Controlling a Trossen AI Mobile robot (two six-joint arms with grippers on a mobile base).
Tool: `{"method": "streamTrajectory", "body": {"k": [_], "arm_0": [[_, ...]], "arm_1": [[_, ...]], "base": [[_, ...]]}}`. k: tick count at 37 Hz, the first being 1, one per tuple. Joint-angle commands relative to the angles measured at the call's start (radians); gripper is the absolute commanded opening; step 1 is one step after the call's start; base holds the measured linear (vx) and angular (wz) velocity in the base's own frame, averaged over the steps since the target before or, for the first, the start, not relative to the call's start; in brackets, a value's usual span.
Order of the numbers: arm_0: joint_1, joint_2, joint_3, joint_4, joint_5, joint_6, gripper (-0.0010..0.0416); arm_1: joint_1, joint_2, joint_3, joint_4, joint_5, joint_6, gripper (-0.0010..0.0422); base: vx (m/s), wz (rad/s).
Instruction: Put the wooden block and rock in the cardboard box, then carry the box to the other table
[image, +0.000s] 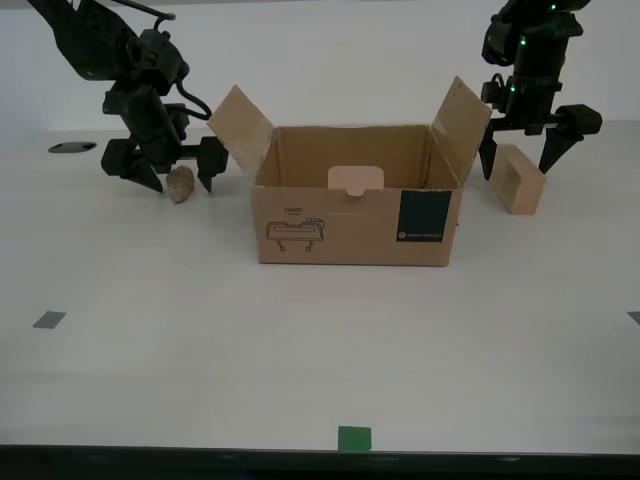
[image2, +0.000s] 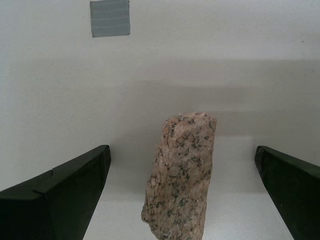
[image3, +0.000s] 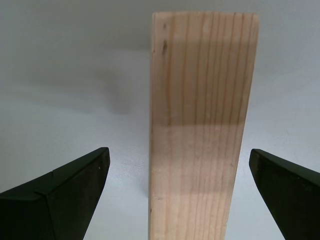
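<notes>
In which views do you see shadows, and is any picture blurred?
Second wrist view: sharp, a soft shadow band on the table behind the rock. First wrist view: a grey shadow beside the wooden block, grain crisp. Exterior view: even light, faint shadows under the cardboard box; no glare.

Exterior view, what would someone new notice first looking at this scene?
The open cardboard box in the middle of the table, flaps spread, nothing visible inside. On either side an open hand straddles a thing on the table: my second hand around the rock at the exterior view's left, my first hand around the wooden block at its right.
</notes>
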Motion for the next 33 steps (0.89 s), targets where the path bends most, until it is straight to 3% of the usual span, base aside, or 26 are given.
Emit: {"method": "streamTrajectory", "body": {"k": [1,10,33], "arm_0": [[0.0,0.0,0.0,-0.002,0.007,0.002,0.0389],[0.0,0.0,0.0,-0.004,0.007,0.003,0.0384],[0.001,0.0,-0.013,0.005,0.006,0.004,0.0275]], "arm_1": [[-0.001,0.001,0.0,-0.003,0.0,-0.003,0.0398],[-0.001,0.001,0.0,-0.003,0.0,-0.003,0.0398],[-0.001,0.001,0.0,-0.003,0.0,-0.003,0.0398]], "base": [[0.0,0.0],[0.0,0.0],[0.0,0.0]]}}
